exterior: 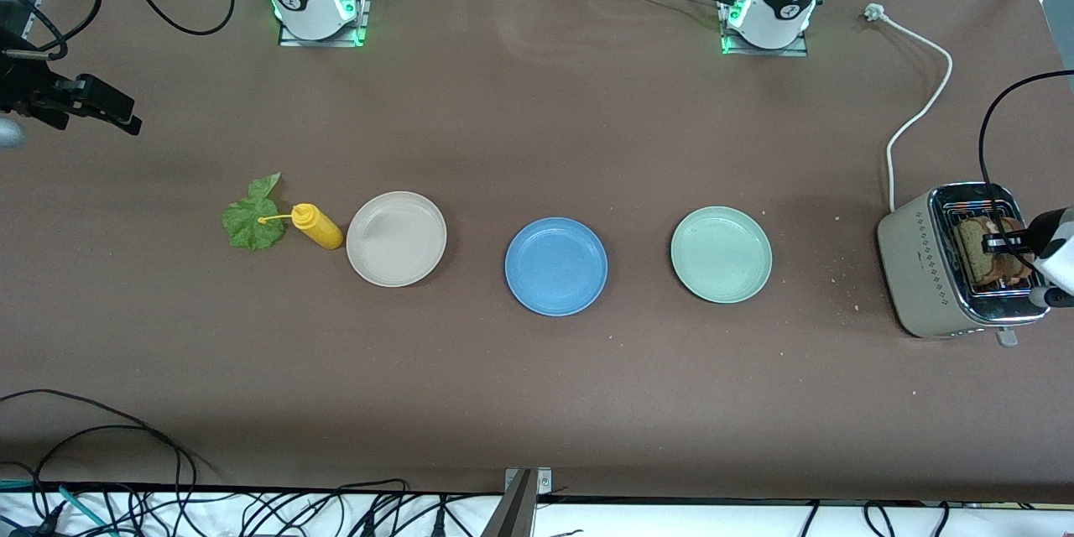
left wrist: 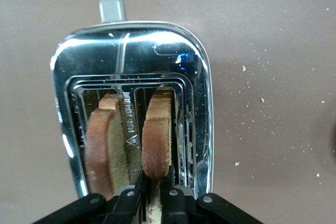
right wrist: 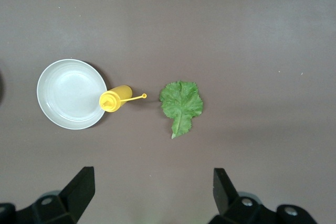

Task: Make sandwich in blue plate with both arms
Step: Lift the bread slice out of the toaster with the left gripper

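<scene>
Sandwich: unassembled; no part is on the blue plate (exterior: 555,266).

Item 1, toast slice (left wrist: 156,140). It stands upright in one slot of the toaster (exterior: 923,268), at mid-height of the front view at the frame edge toward my left arm's end. My left gripper (left wrist: 149,182) is over that slot, its jaws drawn narrow onto the crust, one finger on each face.

Item 2, second toast slice (left wrist: 105,145). It is in the neighbouring slot, just beside the first, and ungripped.

Item 3, lettuce leaf (right wrist: 181,103). It lies flat on the table at mid-height of the front view, toward my right arm's end, beside a yellow mustard bottle (exterior: 317,226) and a beige plate (exterior: 396,238). My right gripper (right wrist: 152,187) waits above it with its jaws wide and holds nothing.

Item 4, blue plate. It sits in the middle of the front view, between the beige plate and a pale green plate (exterior: 721,254), well apart from both grippers.

Risks, as I judge them:
- The hold is only on the slice's edge, so the crust may crumble or slip on the lift.
- A crooked pull may scrape the slice on the slot wires or tip the toaster.
- The neighbouring slice stands close, so a finger may snag it.
- A flat release onto the blue plate needs the slice turned, so it may land on edge or on the rim.
</scene>
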Available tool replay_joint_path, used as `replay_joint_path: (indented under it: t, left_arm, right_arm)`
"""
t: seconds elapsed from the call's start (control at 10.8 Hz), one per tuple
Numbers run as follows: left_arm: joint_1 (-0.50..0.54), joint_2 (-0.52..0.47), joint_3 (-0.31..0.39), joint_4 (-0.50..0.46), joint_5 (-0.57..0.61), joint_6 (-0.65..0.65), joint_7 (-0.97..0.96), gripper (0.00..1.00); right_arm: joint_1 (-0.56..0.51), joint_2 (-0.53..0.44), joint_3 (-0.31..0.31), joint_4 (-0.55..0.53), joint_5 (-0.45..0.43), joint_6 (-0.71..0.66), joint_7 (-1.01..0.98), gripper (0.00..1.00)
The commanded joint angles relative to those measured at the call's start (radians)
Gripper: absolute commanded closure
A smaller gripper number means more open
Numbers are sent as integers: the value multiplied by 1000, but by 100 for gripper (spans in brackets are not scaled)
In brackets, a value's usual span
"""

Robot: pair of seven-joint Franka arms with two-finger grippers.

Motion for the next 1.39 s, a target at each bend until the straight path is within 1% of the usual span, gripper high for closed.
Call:
replay_joint_path:
  t: [0.0, 0.37, 0.46, 0.55, 0.65, 0.92, 1.02, 1.11, 1.2, 1.29]
  left_arm:
    - [9, -98, -18, 10, 10, -57, 67, 100]
    - [2, -219, -50, 14, 8, -175, 69, 100]
    - [2, -232, -70, 45, 8, -199, 67, 100]
    - [1, -230, -88, 82, 8, -218, 67, 100]
    - [-2, -230, -104, 99, 8, -221, 67, 100]
    - [-4, -227, -171, 100, -1, -221, 64, 100]
    - [-4, -223, -179, 96, -44, -218, 66, 100]
    - [-30, -230, -176, 82, -67, -216, 46, 100]
    - [-74, -232, -141, 68, -85, -213, 50, 100]
    - [-147, -261, -88, 27, -142, -210, 43, 100]
  right_arm:
    - [0, -11, 5, 2, 10, -11, 12, 0]
    - [0, -11, 7, 4, 10, -8, 11, 0]
    - [0, -11, 7, 2, 12, -8, 12, 0]
    - [0, -11, 7, 4, 12, -6, 12, 0]
    - [0, -11, 7, 4, 12, -6, 12, 0]
    - [0, -11, 7, 4, 13, -8, 12, 0]
    - [0, -11, 7, 4, 13, -8, 12, 0]
    - [0, -11, 7, 4, 13, -9, 12, 0]
    - [0, -11, 7, 4, 13, -9, 12, 0]
    - [0, -11, 7, 4, 13, -9, 12, 0]
